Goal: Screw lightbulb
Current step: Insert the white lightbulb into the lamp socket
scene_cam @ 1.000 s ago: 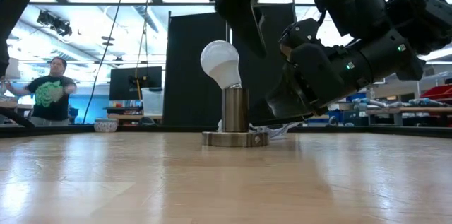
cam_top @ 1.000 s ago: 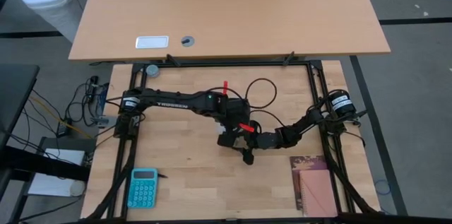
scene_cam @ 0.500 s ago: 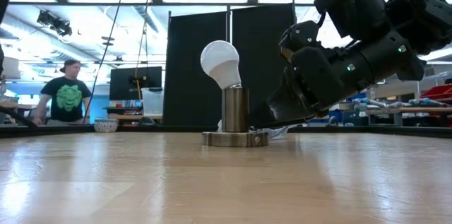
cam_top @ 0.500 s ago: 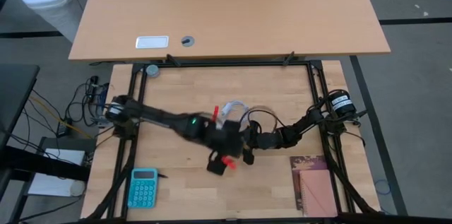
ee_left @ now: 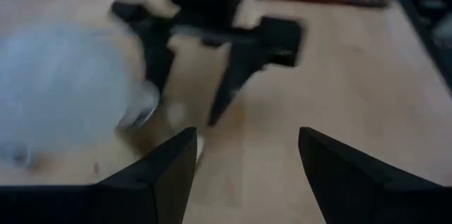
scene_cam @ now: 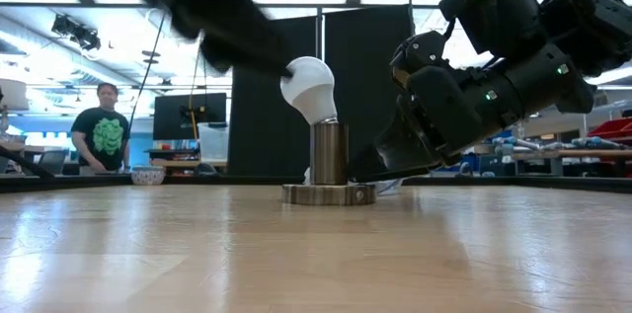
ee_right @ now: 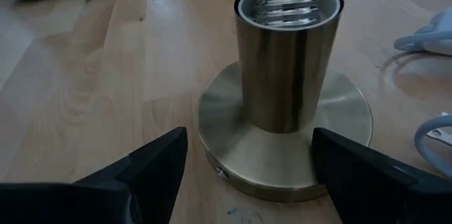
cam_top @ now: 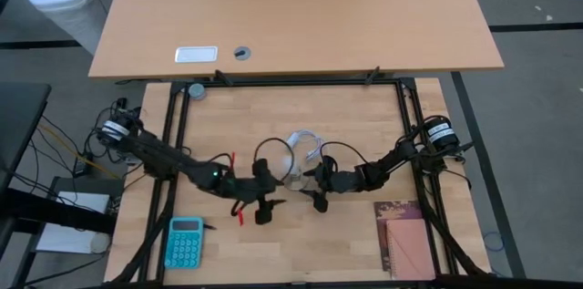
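Observation:
The white lightbulb (scene_cam: 308, 86) stands a little tilted with its screw base (ee_right: 286, 5) in the brass socket tube (scene_cam: 329, 153). The tube rises from a round base disc (ee_right: 282, 160) on the table. My right gripper (ee_right: 249, 146) is open, low at the table, with one finger on each side of the disc; I cannot tell whether they touch it. My left gripper (cam_top: 265, 205), also open, hangs blurred on the near-left side of the bulb (ee_left: 63, 90), apart from it. It faces my right gripper (ee_left: 212, 40).
A white coiled cable (cam_top: 305, 141) lies just beyond the socket. A teal calculator (cam_top: 185, 242) sits near the front left and a brown booklet with a pink sheet (cam_top: 405, 239) at the front right. A person (scene_cam: 99, 140) stands in the room beyond.
My left gripper has swung away from above the bulb toward the table's near and left edges and has sunk lower, tipping from pointing down toward level. The bulb, the socket and my right gripper have kept still.

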You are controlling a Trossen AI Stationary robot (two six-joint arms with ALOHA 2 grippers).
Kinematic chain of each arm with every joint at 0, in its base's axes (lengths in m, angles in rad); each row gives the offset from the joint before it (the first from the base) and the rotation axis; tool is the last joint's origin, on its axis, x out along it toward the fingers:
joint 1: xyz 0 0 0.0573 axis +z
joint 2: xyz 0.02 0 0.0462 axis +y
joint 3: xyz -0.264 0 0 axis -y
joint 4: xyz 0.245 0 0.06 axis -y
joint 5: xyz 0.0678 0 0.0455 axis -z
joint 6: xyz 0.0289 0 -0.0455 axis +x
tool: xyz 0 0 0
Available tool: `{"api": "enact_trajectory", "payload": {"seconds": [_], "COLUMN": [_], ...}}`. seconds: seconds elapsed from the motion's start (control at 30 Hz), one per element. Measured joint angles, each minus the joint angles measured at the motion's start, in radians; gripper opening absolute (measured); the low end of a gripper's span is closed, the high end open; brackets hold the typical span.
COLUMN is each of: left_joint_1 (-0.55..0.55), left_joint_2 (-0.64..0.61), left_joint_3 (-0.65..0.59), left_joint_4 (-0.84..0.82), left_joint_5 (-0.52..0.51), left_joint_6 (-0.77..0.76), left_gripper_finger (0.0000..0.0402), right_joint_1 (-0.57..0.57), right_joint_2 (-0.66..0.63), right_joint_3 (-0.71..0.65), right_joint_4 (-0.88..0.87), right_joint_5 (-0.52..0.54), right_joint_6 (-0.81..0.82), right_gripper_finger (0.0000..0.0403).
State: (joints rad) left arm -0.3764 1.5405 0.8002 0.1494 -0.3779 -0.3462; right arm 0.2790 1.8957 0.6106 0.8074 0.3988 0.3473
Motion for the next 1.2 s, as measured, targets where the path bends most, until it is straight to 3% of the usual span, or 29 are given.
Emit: {"api": "enact_trajectory", "payload": {"seconds": [0.27, 0.77, 1.2], "left_joint_1": [0.057, 0.094, 0.094], "left_joint_2": [0.004, 0.005, 0.290], "left_joint_3": [-0.143, -0.359, -0.338], "left_joint_4": [0.162, 0.578, 0.964], "left_joint_5": [-0.053, -0.097, -0.122], "left_joint_6": [-0.130, -0.007, 0.053], "left_gripper_finger": [0.0252, 0.0283, 0.0294], "right_joint_1": [0.000, -0.002, -0.002], "right_joint_2": [0.000, 0.000, 0.000], "right_joint_3": [0.000, 0.000, 0.000], "right_joint_4": [0.000, 0.005, 0.005], "right_joint_5": [0.000, 0.000, 0.000], "right_joint_6": [0.000, -0.004, -0.003], "right_gripper_finger": [0.0307, 0.0307, 0.0307]}}
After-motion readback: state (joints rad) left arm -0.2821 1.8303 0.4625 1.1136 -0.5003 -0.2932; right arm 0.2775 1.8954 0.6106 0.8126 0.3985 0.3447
